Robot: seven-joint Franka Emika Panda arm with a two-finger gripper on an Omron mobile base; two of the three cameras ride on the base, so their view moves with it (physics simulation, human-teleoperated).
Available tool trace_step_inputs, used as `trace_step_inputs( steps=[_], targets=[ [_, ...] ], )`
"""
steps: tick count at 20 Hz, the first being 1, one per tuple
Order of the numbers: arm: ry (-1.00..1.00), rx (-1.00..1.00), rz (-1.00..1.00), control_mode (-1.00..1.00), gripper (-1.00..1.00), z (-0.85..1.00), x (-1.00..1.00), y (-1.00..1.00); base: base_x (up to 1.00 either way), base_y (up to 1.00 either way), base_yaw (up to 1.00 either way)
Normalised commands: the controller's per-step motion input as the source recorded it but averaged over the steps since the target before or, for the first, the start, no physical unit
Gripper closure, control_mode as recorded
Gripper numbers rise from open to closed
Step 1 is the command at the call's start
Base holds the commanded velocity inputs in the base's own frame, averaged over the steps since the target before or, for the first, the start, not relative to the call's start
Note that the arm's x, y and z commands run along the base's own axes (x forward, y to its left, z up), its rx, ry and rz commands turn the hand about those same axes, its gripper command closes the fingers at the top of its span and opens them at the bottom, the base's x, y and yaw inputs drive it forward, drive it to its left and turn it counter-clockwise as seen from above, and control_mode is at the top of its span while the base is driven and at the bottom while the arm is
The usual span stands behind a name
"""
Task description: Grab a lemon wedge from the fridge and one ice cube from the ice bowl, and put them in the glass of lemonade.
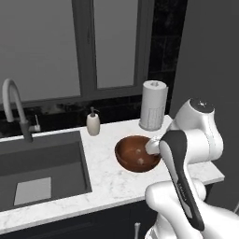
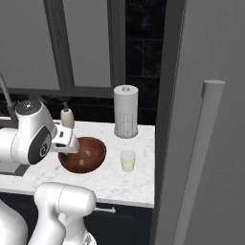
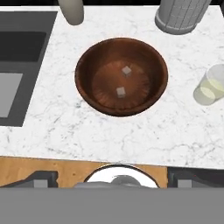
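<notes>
The reddish-brown ice bowl [image 3: 87,87] [image 1: 126,156] [image 2: 95,160] sits on the white marble counter with two pale ice cubes in it, one at the middle [image 3: 120,91] and one a little farther back [image 3: 127,71]. The glass of lemonade [image 3: 210,85] [image 2: 128,160] stands just right of the bowl. My gripper [image 3: 114,178] hovers above the bowl's near side, open, its fingertips [image 3: 41,178] spread wide with nothing between them. The grey fridge [image 2: 210,95] is closed, its bar handle [image 2: 198,162] facing me. The lemon wedge is hidden.
A white paper-towel roll [image 2: 126,112] stands behind the glass. Behind the bowl's left side is a cream soap dispenser [image 1: 93,123]. The dark sink [image 1: 42,168] with its faucet [image 1: 16,109] lies to the left. The fridge closes off the counter's right end.
</notes>
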Motion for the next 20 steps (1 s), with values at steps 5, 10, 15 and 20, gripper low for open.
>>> trace_step_inputs(
  steps=[5,10,15,20],
  targets=[
    [-0.09,0.0,-0.08,-1.0,-1.0,-0.16,0.4,0.0,0.33,0.02,-0.05],
    [-0.1,0.0,-0.09,-1.0,-1.0,-0.3,0.67,0.02,0.0,0.0,0.0],
    [0.02,0.0,-0.04,-1.0,-1.0,-0.2,0.57,0.03,0.0,0.0,0.0],
    [0.23,0.0,0.0,-1.0,-1.0,-0.23,0.15,0.0,0.0,0.0,0.0]
  ],
)
